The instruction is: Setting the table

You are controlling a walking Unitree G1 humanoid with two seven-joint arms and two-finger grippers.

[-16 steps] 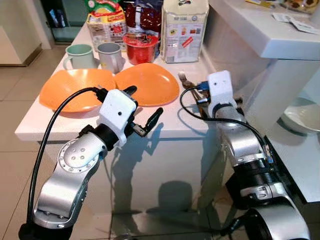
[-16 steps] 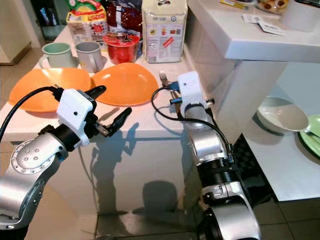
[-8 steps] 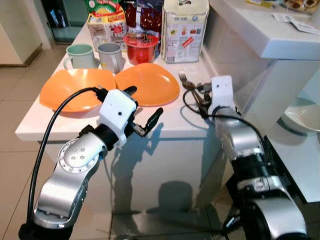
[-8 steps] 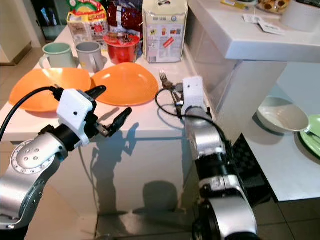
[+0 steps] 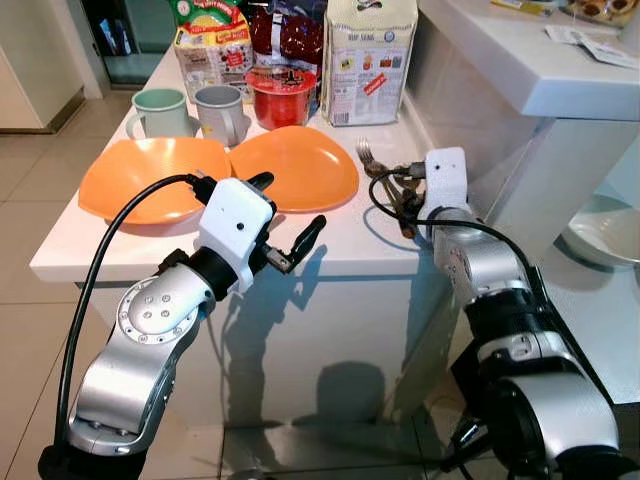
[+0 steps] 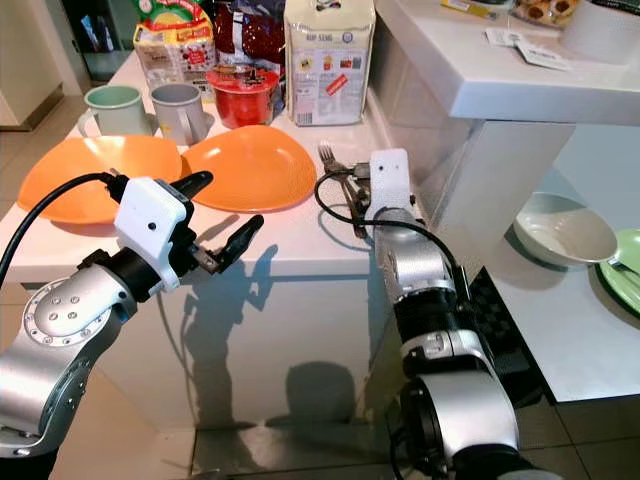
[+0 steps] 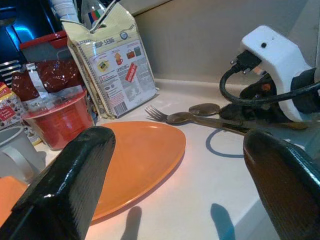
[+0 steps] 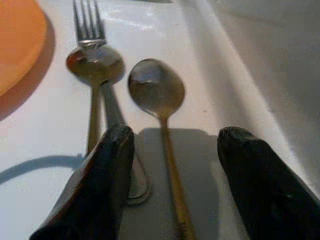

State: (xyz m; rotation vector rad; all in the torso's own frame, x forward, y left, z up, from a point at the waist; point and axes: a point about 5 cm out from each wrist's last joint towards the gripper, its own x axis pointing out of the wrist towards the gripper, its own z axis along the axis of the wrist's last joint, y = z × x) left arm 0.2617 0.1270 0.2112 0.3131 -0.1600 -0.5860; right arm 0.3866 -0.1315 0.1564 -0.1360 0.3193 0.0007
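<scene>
Two spoons [image 8: 159, 95] and a fork [image 8: 88, 27] lie bunched just right of the near orange plate [image 5: 295, 165] | your right gripper [image 8: 172, 165] straddles one spoon, fingers spread | left gripper [image 5: 285, 215] released, idle | risk: closing could snag the neighbouring handle.

- R gripper [image 8: 170, 175] has come down to the cutlery, fingers apart (spoon [image 8: 157, 92] handle between them).
- R gripper now lower, wrist turned.
</scene>
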